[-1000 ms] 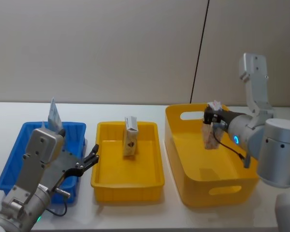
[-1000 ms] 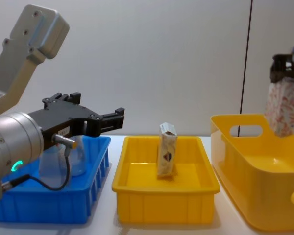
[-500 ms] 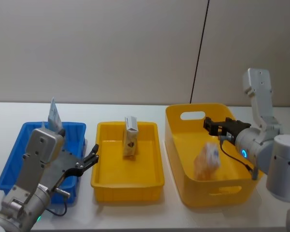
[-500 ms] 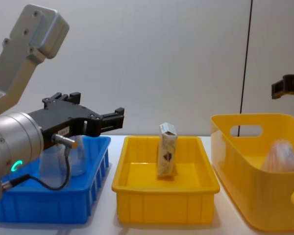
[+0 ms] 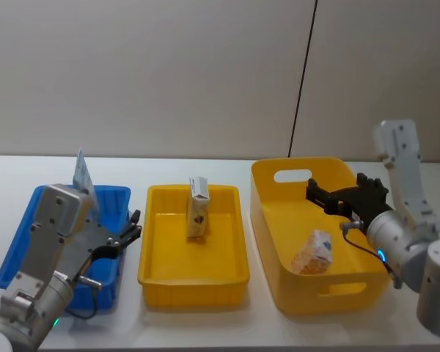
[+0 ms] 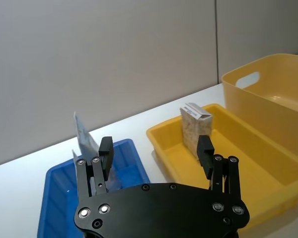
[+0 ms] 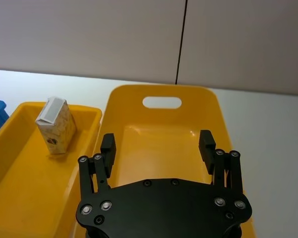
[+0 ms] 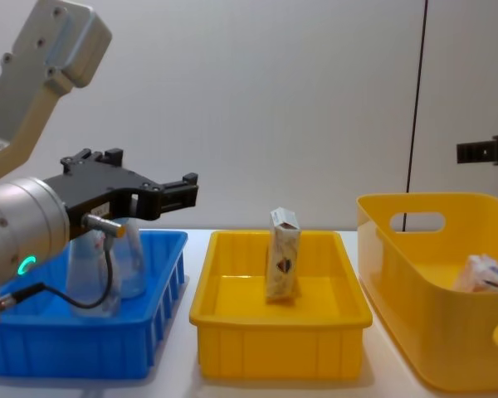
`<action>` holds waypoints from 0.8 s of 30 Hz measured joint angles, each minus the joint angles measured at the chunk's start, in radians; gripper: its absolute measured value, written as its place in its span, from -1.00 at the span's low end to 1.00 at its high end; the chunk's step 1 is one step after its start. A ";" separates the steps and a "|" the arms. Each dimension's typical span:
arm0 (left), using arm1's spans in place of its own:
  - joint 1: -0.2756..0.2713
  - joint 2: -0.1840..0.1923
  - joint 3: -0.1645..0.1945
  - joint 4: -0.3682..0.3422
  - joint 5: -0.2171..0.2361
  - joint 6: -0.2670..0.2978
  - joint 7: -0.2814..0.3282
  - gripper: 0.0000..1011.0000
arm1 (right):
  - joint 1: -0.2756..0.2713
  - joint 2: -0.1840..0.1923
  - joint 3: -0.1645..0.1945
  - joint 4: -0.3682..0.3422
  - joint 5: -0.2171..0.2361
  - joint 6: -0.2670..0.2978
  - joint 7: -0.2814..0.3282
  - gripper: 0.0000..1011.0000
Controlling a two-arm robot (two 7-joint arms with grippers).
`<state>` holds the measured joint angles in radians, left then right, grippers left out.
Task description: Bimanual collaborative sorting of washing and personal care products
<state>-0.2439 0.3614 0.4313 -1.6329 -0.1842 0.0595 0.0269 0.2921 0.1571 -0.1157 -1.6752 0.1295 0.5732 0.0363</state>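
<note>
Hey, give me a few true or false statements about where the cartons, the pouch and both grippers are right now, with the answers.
1. A speckled carton lies tipped inside the large yellow tub. True.
2. The right gripper is shut on a carton. False: it is open above the tub, holding nothing.
3. A second carton stands upright in the middle yellow tray. True.
4. The left gripper hangs over the tub. False: it is open by the blue bin, where a pouch stands.

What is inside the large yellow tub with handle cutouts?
One speckled carton, lying tipped on its floor near the front. The open right hand hovers above the tub, hiding part of its right side.
</note>
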 joint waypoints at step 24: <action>-0.026 -0.076 -0.062 0.072 0.016 0.152 0.118 0.98 | -0.090 0.131 -0.048 -0.012 -0.085 -0.408 0.148 0.98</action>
<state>-0.2702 0.2850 0.3696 -1.5607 -0.1684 0.2114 0.1445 0.2016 0.2882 -0.1635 -1.6877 0.0443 0.1657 0.1841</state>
